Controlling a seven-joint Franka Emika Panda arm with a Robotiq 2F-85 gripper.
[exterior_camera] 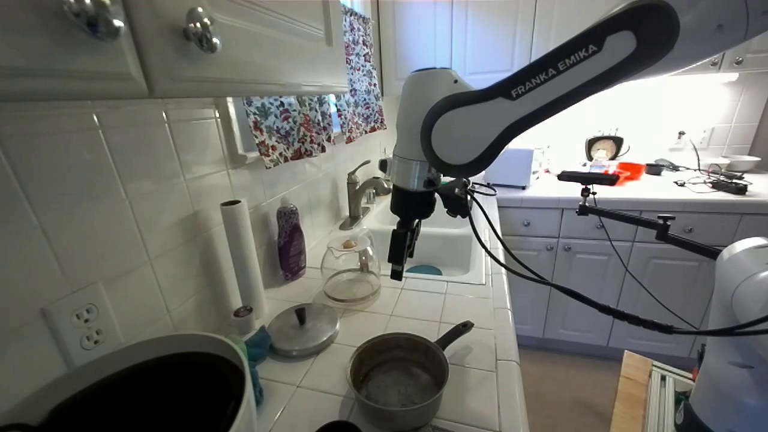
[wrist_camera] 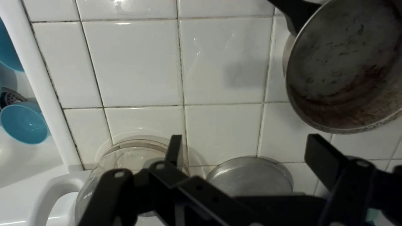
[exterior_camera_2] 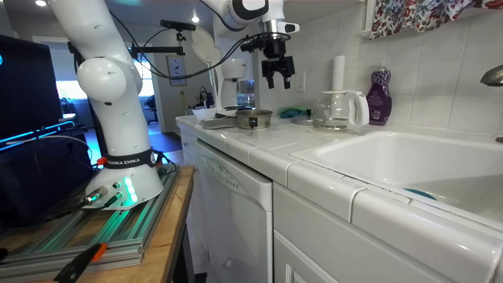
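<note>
Tool (wrist_camera: 243, 147), jaws wide apart and empty, suspended clear above the tiled table (wrist_camera: 141, 62). Below, in the wrist view: carafe (wrist_camera: 125, 160) at lower left, lid (wrist_camera: 251, 175) just beside it, pan (wrist_camera: 342, 69) at upper right.

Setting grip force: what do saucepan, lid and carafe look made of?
Saucepan: likely metal by its grey shine outside, dull, stained inside; smooth black handle, probably plastic.
Lid: satin grey metal, perhaps aluminium, by its soft sheen.
Carafe: see-through and glossy, so glass or clear plastic; opaque white handle looks plastic.
</note>
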